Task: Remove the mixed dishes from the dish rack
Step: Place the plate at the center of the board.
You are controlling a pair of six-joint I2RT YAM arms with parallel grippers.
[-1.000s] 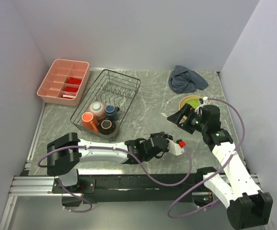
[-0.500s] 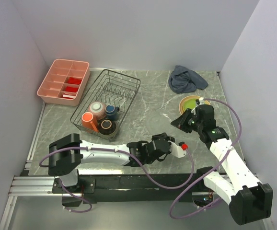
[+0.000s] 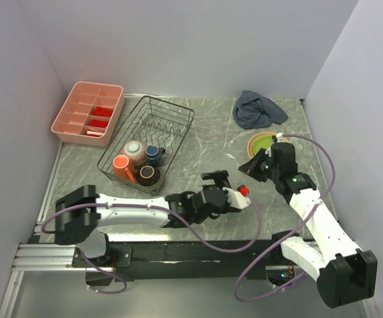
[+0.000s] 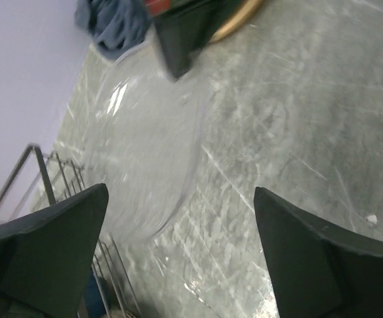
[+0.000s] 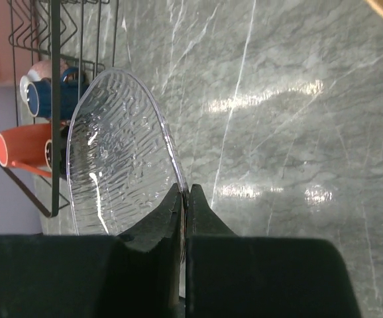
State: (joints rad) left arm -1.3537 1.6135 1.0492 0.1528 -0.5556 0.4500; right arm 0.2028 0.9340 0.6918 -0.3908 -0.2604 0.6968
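As R gripper [image 5: 185, 193] clamps rim — clear plate [image 5: 112, 159] juts fwd.

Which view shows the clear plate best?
Right wrist: the clear plate fills much of the frame, its ribbed texture sharp and its rim pinched in the right gripper. Left wrist shows only a faint blurred outline; the top view shows barely a glint.

Dish rack [image 3: 167, 123] upper-left of ctr; near end holds orange mug [image 3: 122, 165], pinkish bowl [image 3: 134, 150], dark blue cup [image 3: 154, 154], dark brown bowl [image 3: 148, 175]. Lime green plate [image 3: 268, 140] on tan-yellow plate [image 3: 251, 143], right side. L gripper [image 3: 228, 181] mid-frame, R gripper [image 3: 249, 166] just up-right of it, faint clear plate [image 3: 236, 161] btwn.
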